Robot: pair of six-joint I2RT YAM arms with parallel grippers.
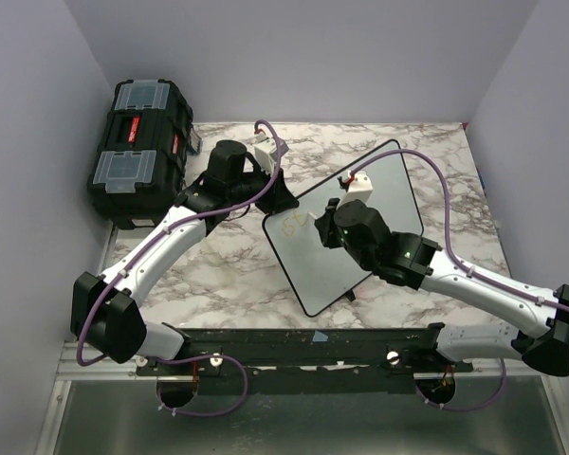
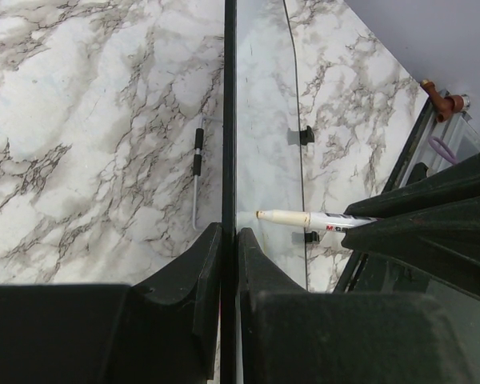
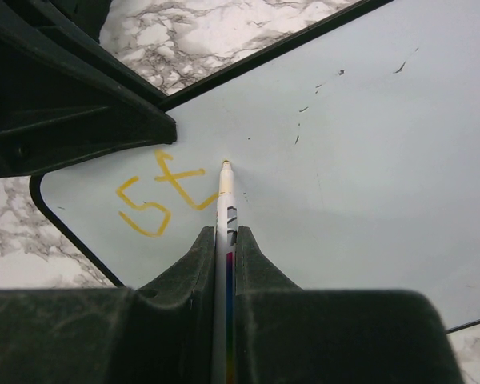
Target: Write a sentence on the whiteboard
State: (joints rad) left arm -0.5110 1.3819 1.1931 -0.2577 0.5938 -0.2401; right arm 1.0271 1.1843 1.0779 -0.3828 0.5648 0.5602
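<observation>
Whiteboard (image 1: 308, 270): askew on marble table (image 1: 218, 275), far-left rim pinched tight in my left claw (image 2: 230, 234). Thin, stiff, probably light and slick; I judge the rim the best hold. Marker (image 3: 225, 192): clamped in my right claw (image 3: 226, 234), tip beside the sentence (image 3: 164, 196), two yellow letters.

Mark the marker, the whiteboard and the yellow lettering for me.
marker (image 3: 226, 200): right wrist view, white barrel ahead of the fingers.
whiteboard (image 1: 313, 270): top view, bare white face near its lower corner.
yellow lettering (image 3: 180, 173): right wrist view, crossbar of the second letter.
</observation>
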